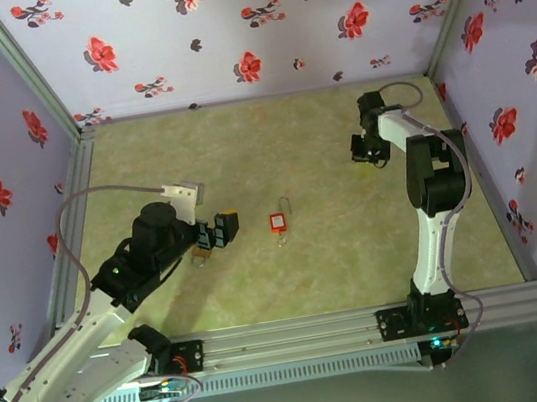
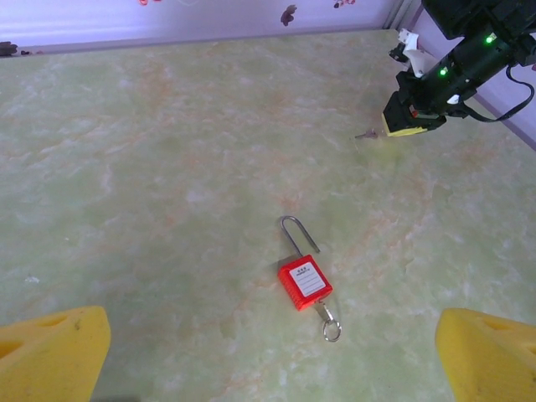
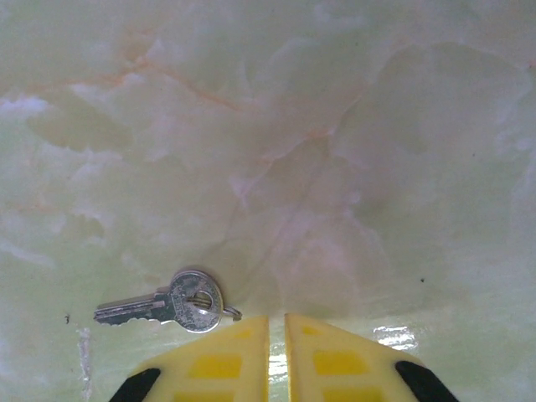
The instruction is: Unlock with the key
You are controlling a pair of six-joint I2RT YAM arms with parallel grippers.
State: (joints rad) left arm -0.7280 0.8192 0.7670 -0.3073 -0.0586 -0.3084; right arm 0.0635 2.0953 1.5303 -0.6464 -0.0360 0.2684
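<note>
Right gripper (image 3: 277, 319) sits nearly closed, apparently empty, just beside the key (image 3: 163, 306); red padlock (image 1: 278, 222) lies well apart.

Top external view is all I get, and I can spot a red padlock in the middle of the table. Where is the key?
Observer: The key lies flat on the table, right beside the right arm's yellow fingertips.
Operator: Is that arm holding it?
Observer: No. Its jaws are nearly closed with nothing between them, and the key sits just outside.
Operator: And the left arm?
Observer: Its jaws stand wide open, with nothing between the fingertips, facing the padlock.
</note>
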